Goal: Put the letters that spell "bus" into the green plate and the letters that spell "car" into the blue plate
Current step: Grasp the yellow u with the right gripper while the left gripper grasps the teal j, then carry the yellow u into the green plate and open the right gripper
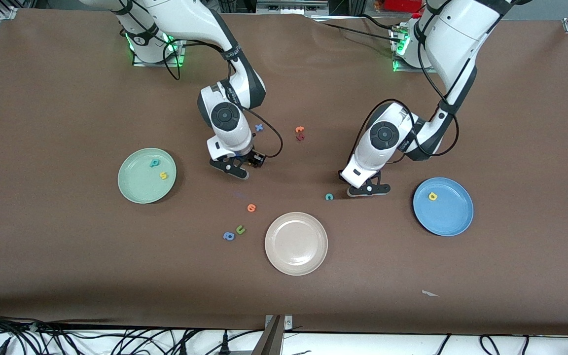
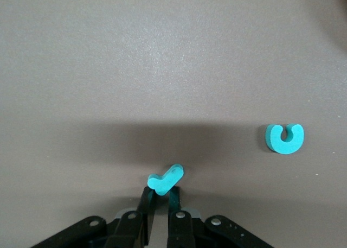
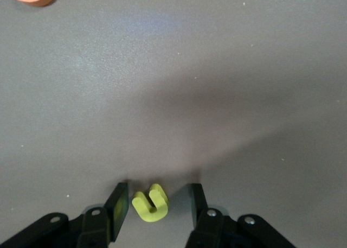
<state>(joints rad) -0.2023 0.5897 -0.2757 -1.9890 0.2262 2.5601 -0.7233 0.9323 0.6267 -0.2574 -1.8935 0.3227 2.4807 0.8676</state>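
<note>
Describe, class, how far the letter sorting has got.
Done: teal b and yellow s lie in the green plate, yellow a in the blue plate. Under way: left hand has its fingers at teal r; right hand straddles yellow u. Left: teal c.

Matt foam teal r [image 2: 166, 179] and yellow u [image 3: 150, 203]; brown cloth-like table [image 1: 67, 246].

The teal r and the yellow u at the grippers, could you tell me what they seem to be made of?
Teal r, at the fingertips of the part-open left gripper: apparently soft foam, with a matte face and thick, flat-cut edges. Yellow u, on the table between the open right gripper's fingers: the same look, matte and chunky with rounded corners, likely foam too.
</note>
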